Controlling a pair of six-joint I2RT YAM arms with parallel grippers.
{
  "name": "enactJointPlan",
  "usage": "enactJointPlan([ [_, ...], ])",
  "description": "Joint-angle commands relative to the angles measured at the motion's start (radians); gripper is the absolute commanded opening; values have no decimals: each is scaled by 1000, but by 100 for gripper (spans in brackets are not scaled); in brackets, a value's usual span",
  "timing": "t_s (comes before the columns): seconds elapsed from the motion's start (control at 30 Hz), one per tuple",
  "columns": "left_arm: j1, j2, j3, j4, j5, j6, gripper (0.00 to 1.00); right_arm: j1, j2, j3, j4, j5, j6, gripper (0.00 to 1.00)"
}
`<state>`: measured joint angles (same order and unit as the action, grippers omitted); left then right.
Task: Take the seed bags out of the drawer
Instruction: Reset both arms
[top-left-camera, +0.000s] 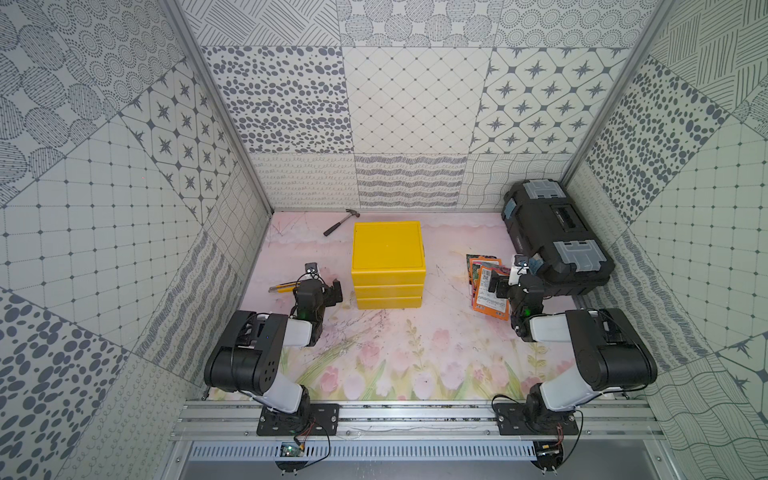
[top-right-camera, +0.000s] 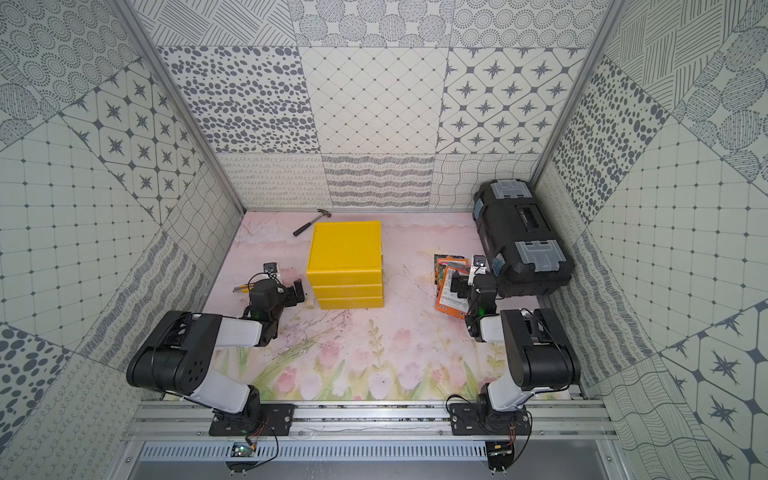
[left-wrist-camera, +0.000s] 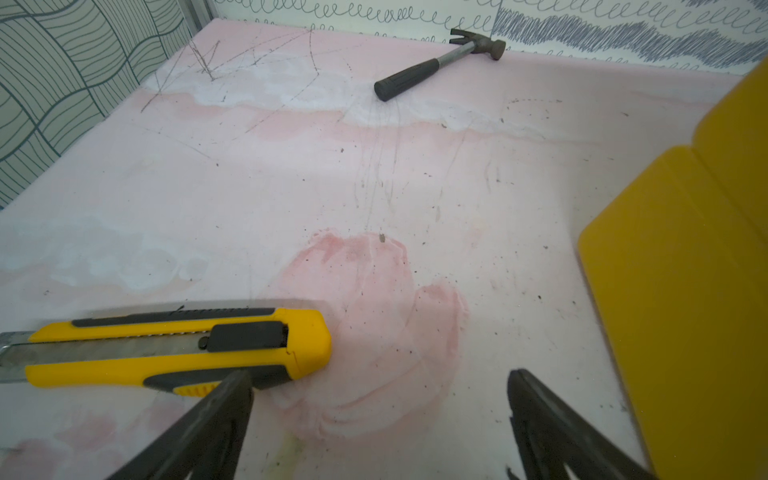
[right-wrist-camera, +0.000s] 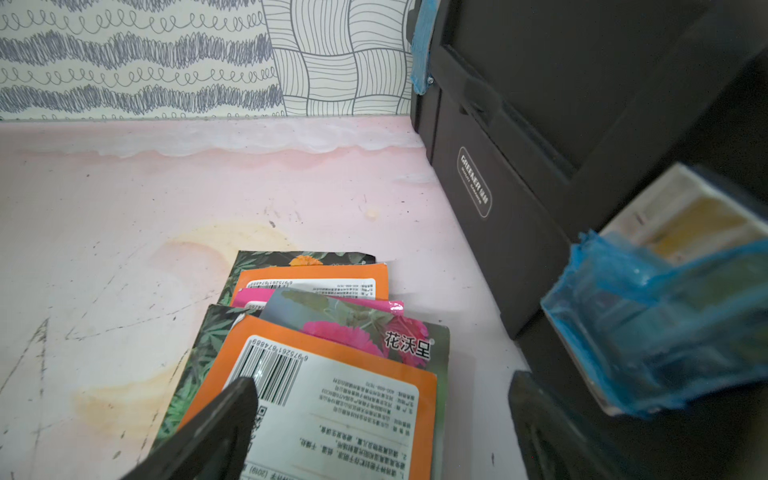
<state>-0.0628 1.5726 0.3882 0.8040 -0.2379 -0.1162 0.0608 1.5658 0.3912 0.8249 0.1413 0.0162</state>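
The yellow drawer unit stands mid-table, its three drawer fronts flush and shut. Several seed bags lie in an overlapping pile on the table to its right, orange and pink borders and white printed backs showing. My right gripper hovers open just over the near end of that pile and holds nothing. Left of the drawer unit, my left gripper is open and empty above bare table.
A yellow utility knife lies beside the left gripper. A hammer rests near the back wall. A black toolbox sits at the back right, close to the seed bags.
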Motion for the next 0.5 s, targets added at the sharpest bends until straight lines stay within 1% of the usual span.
enactJointPlan([
  [0.0, -5, 0, 6, 71, -5, 16, 100, -1, -10, 14, 24, -29, 13, 99],
  [0.47, -5, 0, 5, 75, -6, 17, 99, -3, -9, 20, 15, -37, 15, 99],
])
